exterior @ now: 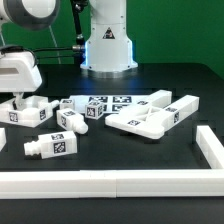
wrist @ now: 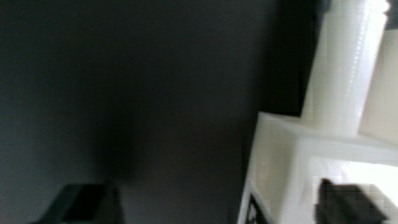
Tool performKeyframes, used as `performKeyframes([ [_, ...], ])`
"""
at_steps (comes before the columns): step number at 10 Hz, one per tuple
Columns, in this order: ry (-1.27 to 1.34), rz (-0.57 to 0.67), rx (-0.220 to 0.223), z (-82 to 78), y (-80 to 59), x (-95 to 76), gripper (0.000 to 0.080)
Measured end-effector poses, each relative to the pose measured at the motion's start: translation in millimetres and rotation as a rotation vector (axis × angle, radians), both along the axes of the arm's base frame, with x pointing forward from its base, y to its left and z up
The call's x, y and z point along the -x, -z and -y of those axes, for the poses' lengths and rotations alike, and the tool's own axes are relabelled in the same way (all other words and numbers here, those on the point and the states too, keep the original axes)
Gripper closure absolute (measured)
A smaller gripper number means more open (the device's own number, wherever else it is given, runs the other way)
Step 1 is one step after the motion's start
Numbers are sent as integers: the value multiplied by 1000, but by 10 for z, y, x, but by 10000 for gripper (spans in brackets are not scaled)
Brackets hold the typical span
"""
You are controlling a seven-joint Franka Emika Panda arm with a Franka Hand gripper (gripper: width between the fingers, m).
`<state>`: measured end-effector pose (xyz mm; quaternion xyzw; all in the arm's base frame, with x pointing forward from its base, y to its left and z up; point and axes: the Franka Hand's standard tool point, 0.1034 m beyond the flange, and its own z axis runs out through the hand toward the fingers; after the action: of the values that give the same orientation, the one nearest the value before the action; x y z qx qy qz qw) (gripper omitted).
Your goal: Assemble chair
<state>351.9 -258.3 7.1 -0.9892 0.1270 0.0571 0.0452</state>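
Step in hand, by judgement: first pick-up; chair not begun, all parts loose on the table (exterior: 170,150).

Ext. view's far left: gripper (wrist: 217,205) low over a chunky white chair part (exterior: 26,108); wrist view shows the jaws wide apart w/ that part between them, close to one finger, dark gap to the other; nothing gripped.

Next move prob. calls for centring on the part, then closing square on its flat faces; an off-centre squeeze could shove or twist it.

Moving right: pegged leg (exterior: 50,145) nearest the front; second leg (exterior: 75,120) just behind it; tagged blocks (exterior: 95,108) mid-table; slabs (exterior: 152,115) bunched toward ext. view's right, can't tell if overlapping.

Edges: white rail (exterior: 110,185) along the front, turning back up the right side; front leg lies near it, so little slack there.

Open room: bare black surface front-right, inside the rail corner; best spot for building, by judgement.
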Motion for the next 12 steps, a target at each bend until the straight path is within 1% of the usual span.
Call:
performKeyframes([
  [1,0,0,0,0,0,0,402],
  [2,0,0,0,0,0,0,402],
  [3,0,0,0,0,1,0,585],
  [4,0,0,0,0,1,1,714],
  [5,-4,-2,-6,3,-6,3,714],
  [6,-7,-4,-38,44,-92,-12,772],
  [7,1,4,-58,63,-214,-61,772],
  [8,4,0,-88,-1,-374,-146,772],
  [9,-2,-4,-105,-77,-582,-311,772],
  [10,8,2,-109,-151,-732,-483,772],
  [11,53,0,-94,-306,-822,-695,772],
  [12,82,-1,-74,-524,-901,-1006,772],
])
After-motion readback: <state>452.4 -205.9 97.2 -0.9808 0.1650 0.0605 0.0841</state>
